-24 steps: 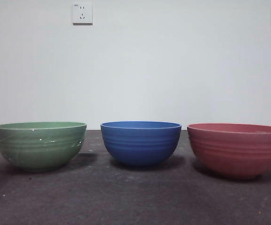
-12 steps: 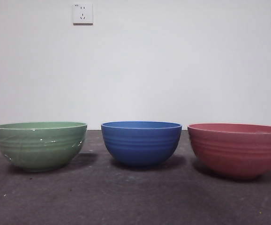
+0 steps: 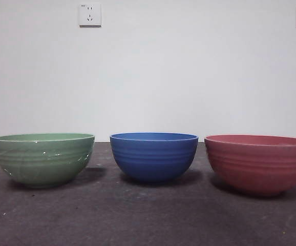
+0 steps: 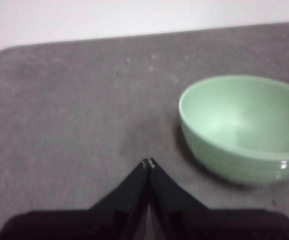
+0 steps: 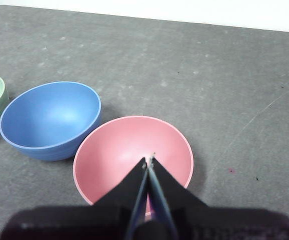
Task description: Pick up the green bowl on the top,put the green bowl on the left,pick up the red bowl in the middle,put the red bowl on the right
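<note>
The green bowl stands upright on the table at the left in the front view. It also shows in the left wrist view, empty. The red bowl stands at the right, and shows in the right wrist view. My left gripper is shut and empty, raised above bare table beside the green bowl. My right gripper is shut and empty, raised above the red bowl. Neither gripper shows in the front view.
A blue bowl stands between the other two, a little apart from each; it also shows in the right wrist view. The dark grey table ends at a white wall with two sockets.
</note>
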